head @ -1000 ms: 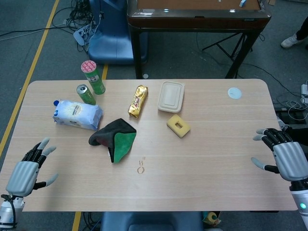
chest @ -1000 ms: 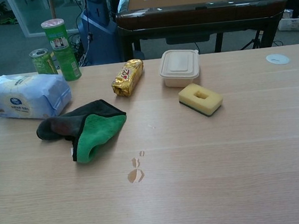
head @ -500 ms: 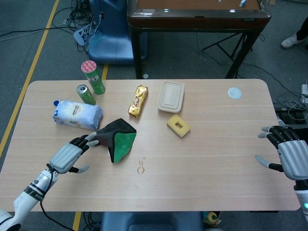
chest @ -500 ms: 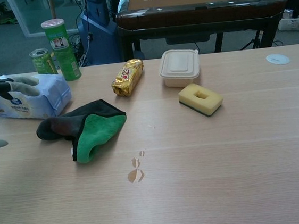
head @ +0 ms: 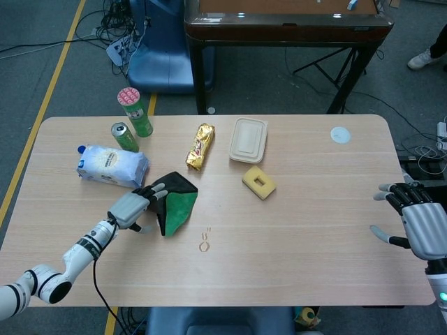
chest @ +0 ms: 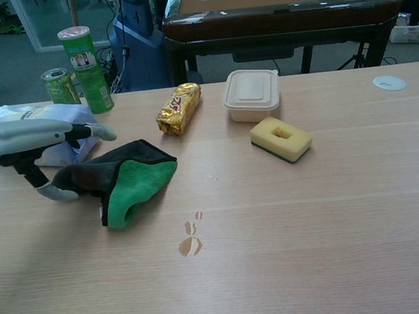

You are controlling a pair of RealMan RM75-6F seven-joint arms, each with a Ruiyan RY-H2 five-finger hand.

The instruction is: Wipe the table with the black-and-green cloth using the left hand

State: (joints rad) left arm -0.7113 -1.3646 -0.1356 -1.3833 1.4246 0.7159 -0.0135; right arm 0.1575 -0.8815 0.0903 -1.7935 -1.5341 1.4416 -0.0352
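The black-and-green cloth (head: 171,201) (chest: 123,181) lies crumpled on the table left of centre, green side folded up. My left hand (head: 133,206) (chest: 36,143) hovers at the cloth's left end, fingers spread over its black edge, holding nothing. A small spill (head: 204,241) (chest: 190,239) marks the wood just right of and in front of the cloth. My right hand (head: 416,222) is open beyond the table's right edge, seen only in the head view.
Behind the cloth lie a blue wipes pack (head: 110,166), a green can (head: 125,137), a tall green tube (head: 135,112), a gold snack bag (head: 200,146), a lidded beige box (head: 248,140) and a yellow sponge (head: 258,182). A white disc (head: 340,135) sits far right.
My left hand has travelled from the table's front left corner forward and right to the cloth's left edge. The right hand has barely shifted. The cloth has not moved.
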